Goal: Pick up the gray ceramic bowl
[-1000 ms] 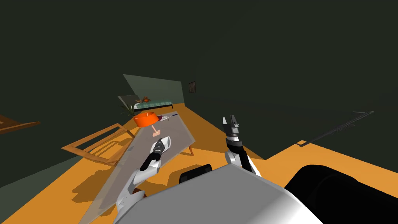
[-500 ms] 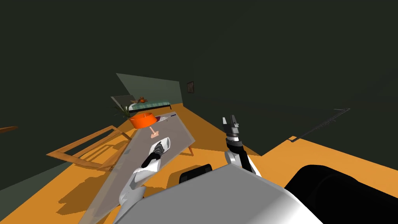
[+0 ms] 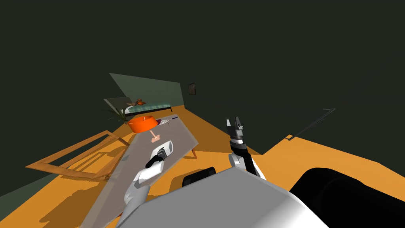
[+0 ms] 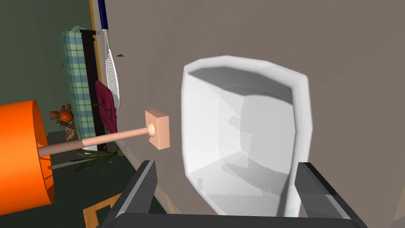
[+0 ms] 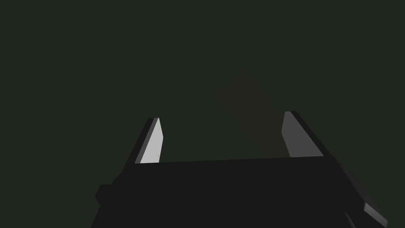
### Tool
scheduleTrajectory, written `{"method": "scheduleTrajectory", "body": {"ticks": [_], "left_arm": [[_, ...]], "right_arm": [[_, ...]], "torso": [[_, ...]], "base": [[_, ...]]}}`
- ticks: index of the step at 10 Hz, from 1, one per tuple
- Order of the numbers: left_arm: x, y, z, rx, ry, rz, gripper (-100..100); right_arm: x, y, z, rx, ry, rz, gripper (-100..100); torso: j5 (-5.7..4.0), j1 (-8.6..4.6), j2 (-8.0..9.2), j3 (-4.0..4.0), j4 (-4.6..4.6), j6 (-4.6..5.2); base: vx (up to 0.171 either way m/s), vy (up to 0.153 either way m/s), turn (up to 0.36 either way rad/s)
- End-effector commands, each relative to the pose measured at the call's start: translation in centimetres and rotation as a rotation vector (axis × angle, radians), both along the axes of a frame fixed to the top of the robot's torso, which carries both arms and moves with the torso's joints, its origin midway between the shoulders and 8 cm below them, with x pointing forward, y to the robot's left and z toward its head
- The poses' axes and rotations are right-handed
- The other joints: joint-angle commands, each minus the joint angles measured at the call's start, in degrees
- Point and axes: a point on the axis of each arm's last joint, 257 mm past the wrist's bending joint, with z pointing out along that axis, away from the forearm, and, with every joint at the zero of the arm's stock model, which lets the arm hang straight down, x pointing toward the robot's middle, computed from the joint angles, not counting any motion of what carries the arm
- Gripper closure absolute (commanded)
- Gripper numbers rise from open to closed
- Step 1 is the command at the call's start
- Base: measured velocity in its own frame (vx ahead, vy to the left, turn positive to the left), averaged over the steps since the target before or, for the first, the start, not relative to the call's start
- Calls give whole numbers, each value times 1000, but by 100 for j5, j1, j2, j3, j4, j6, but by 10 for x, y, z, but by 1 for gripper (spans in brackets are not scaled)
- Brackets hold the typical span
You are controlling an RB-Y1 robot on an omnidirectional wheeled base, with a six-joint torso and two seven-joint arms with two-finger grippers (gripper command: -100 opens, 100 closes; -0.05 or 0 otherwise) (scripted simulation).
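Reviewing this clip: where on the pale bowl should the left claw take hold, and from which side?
On the bowl, probably the rim wall away from the lamp base. It sits on the grey table with its mouth facing the left claw and spans nearly the gap between the open fingers, so come from above, one finger inside, one outside.

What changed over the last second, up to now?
The head view has slid left: my own turn, not the things'. The left gripper stays open short of the white bowl, gripping nothing. Bowl, lamp and table lie as before. The right gripper stays raised and open.
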Motion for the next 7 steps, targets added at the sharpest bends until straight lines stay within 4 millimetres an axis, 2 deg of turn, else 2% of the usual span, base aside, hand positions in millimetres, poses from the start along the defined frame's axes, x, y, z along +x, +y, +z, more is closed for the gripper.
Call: {"method": "scheduleTrajectory", "body": {"ticks": [1, 3, 7], "left_arm": [[-9, 5, -19, -28, 62, 25, -100], [-16, 7, -30, -46, 99, 40, -100], [-41, 9, -67, -109, 225, 88, -100]], "right_arm": [[0, 0, 0, 0, 0, 0, 0], [0, 0, 0, 0, 0, 0, 0], [0, 0, 0, 0, 0, 0, 0]], "torso": [[0, 0, 0, 0, 0, 0], [3, 15, -2, -1, 0, -1], [3, 13, -3, -1, 0, -2]], "base": [[0, 70, -137], [7, 77, -85], [6, 74, -97]]}}
